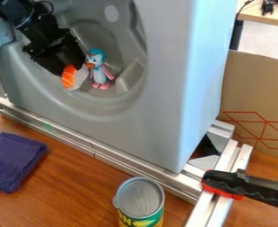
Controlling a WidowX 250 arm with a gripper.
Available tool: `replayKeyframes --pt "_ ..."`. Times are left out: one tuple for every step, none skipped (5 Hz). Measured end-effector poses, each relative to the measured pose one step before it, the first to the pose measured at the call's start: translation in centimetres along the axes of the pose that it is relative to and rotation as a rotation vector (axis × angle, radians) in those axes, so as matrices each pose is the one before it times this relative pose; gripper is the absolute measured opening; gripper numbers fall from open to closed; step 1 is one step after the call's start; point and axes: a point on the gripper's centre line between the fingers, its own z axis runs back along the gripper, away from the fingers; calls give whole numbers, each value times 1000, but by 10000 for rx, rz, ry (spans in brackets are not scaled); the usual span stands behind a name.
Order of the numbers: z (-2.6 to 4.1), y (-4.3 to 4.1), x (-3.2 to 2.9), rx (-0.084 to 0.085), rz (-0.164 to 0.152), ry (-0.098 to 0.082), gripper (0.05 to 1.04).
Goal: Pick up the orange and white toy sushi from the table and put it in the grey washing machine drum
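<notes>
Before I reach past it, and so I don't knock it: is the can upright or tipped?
Upright: the can stands on the wooden table, its round grey top facing up and its green-and-yellow side below.

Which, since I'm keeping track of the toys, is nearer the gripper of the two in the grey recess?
The orange-and-white toy, right at the gripper; the blue-headed penguin toy is just beside it, slightly farther out.
</notes>
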Motion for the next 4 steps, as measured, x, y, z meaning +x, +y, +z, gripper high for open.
replayKeyframes --pt "902 376 -1443 89 79 105 966" --pt "2340 2403 -2033 324 481 -83 994" --pt "1551 649 -1618 -183 61 234 996" --pt "1976 1939 -2300 104 24 521 996"
